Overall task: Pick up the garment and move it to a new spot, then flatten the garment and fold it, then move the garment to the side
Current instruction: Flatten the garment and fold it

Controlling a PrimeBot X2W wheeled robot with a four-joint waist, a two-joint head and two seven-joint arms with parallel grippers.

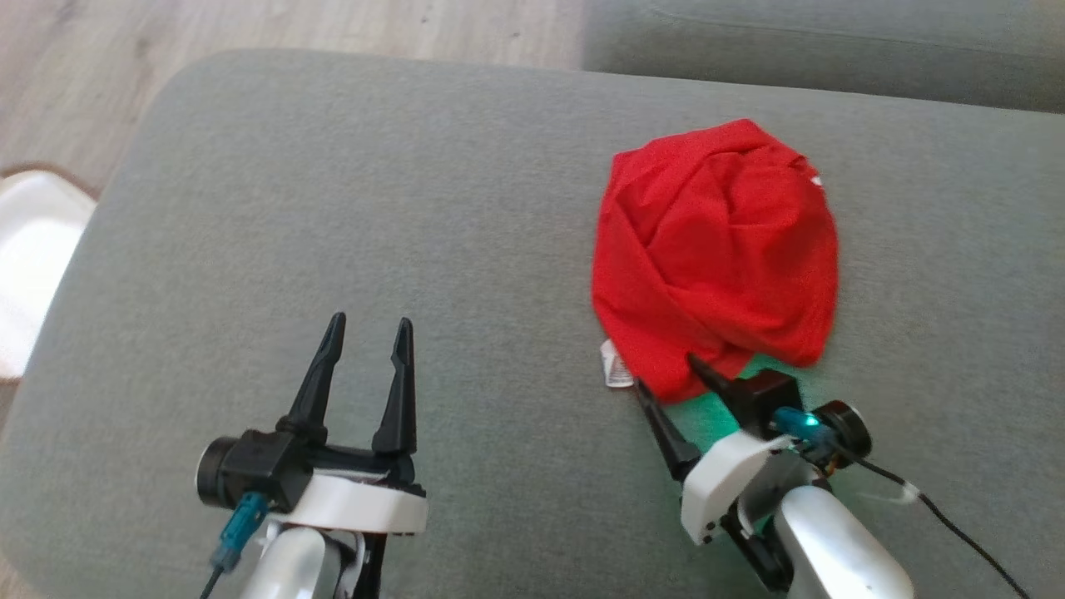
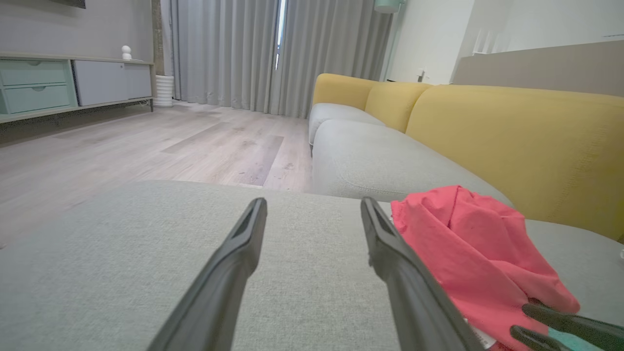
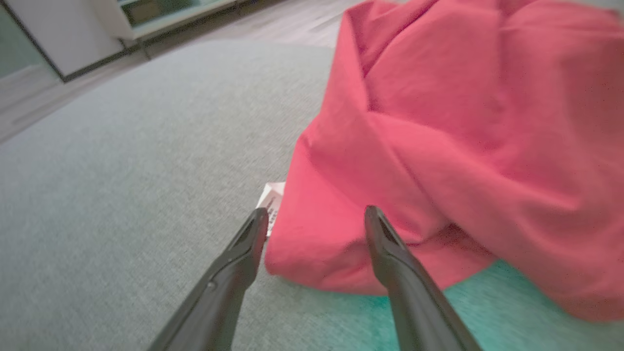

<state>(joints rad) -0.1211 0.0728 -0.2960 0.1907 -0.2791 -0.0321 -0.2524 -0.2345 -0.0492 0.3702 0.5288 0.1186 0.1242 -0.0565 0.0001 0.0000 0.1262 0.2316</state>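
We see the grey cushion point(image 1: 333, 208) across most of the head view, a wide flat bed with bare room at the left for spreading cloth. The red garment point(image 1: 715, 249) lies bunched in a heap at centre right, none of it lifted, so we judge the pick-up not yet made. Our right gripper point(image 1: 665, 371) sits at the heap's lower edge, jaws spread wide around the near fold (touching or just short, we cannot tell), gripping nothing. Our left gripper point(image 1: 371, 319) hovers at lower left, well apart, also wide open and empty. A small white label point(image 1: 616, 366) pokes out beside the right gripper's fingertip.
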